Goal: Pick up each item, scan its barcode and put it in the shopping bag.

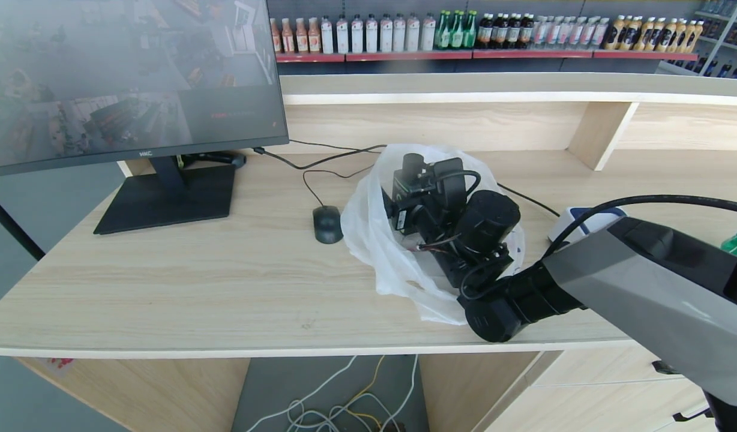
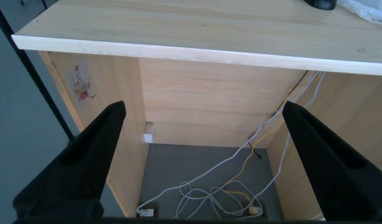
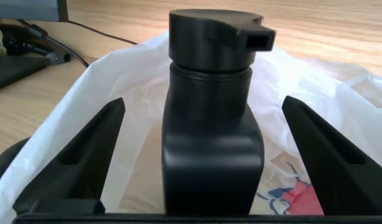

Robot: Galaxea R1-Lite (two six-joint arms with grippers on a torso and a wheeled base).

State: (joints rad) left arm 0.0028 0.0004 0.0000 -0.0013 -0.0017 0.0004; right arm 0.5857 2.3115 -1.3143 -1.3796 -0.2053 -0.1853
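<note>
Shopping bag [image 1: 368,240], white plastic, on desk [image 1: 224,282] beside mouse [image 1: 327,224]. Right pincer [image 3: 203,104] inside bag mouth, released, gripping nothing. Left pincer [image 2: 203,109] below desk edge, released.

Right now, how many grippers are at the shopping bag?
1. The right gripper is at the shopping bag on the counter, a black bottle between its open fingers. The left gripper is low, before the counter's edge.

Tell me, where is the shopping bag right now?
In the head view the bag sits on the counter, right of centre, just right of the mouse.
</note>
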